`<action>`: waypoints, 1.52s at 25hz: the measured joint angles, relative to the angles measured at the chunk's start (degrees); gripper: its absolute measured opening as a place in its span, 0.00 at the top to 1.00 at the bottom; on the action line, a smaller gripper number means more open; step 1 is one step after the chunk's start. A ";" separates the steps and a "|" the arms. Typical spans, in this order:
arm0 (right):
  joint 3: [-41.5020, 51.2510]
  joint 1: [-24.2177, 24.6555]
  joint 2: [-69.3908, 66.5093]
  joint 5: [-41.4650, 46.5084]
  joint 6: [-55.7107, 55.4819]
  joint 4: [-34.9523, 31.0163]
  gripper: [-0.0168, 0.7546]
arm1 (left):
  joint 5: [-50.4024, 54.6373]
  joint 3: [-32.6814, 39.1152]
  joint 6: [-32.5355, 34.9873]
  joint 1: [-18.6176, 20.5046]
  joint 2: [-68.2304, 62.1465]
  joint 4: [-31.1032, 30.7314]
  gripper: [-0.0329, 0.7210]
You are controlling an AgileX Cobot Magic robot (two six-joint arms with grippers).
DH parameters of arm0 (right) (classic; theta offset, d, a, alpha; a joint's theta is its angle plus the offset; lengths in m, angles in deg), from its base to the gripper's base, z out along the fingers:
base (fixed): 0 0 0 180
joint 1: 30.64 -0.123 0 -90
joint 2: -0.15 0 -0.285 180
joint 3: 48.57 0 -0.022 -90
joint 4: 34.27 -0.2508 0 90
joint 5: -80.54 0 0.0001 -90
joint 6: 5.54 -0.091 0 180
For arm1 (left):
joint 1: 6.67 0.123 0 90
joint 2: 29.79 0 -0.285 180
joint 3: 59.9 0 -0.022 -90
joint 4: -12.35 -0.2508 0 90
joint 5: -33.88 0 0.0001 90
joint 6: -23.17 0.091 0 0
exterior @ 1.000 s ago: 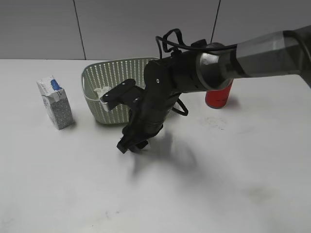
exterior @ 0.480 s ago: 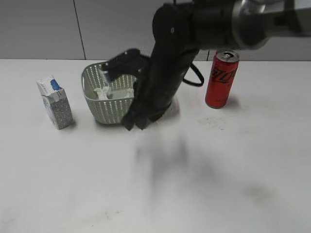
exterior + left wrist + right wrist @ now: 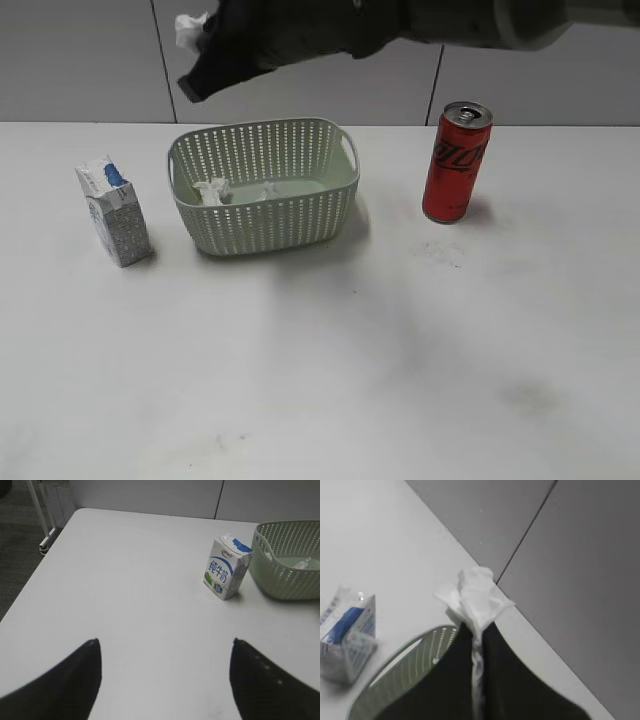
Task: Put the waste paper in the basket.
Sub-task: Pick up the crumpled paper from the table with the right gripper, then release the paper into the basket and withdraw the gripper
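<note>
The pale green basket [image 3: 262, 186] stands on the white table with crumpled white waste paper [image 3: 212, 190] inside it. My right gripper [image 3: 192, 62] is high above the basket's left end, at the top of the exterior view, shut on another piece of white waste paper [image 3: 189, 28]. In the right wrist view that paper [image 3: 474, 600] sticks out from between the closed fingers [image 3: 477, 630], with the basket rim [image 3: 415, 650] below. My left gripper [image 3: 164, 647] is open and empty over bare table, left of the basket [image 3: 287, 560].
A white-and-blue milk carton [image 3: 114, 210] stands left of the basket; it also shows in the left wrist view [image 3: 226, 567]. A red can [image 3: 456, 162] stands right of the basket. The table's left edge [image 3: 35, 570] shows in the left wrist view.
My right arm has risen from the table in front of the basket to high above its left end, carrying the paper. The basket and paper inside are now uncovered.
</note>
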 joint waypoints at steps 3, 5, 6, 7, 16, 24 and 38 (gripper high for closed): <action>-0.19 0.31 -3.31 -4.35 -0.05 0.94 0.98 | 0.00 0.00 0.00 0.00 0.00 0.00 0.17; -0.14 0.48 -6.26 -4.00 -0.05 1.06 0.97 | 0.00 0.00 0.00 0.00 0.00 0.00 0.17; -0.14 0.79 -7.45 -3.28 -0.05 1.11 0.94 | 0.00 0.00 0.00 0.00 0.00 0.00 0.17; -0.14 0.98 -8.72 -2.19 -0.05 1.19 0.90 | 0.00 0.00 0.03 0.00 0.00 0.00 0.17; 0.05 2.18 -10.70 1.56 -0.91 1.64 0.16 | 0.00 0.00 0.06 0.00 0.00 0.00 0.17; -3.46 3.51 -0.39 18.38 -4.20 3.72 0.20 | 0.00 0.00 0.03 0.00 0.00 0.00 0.17; -19.05 30.93 0.88 55.76 -16.75 4.31 0.23 | 0.00 0.00 0.05 0.00 0.00 0.00 0.17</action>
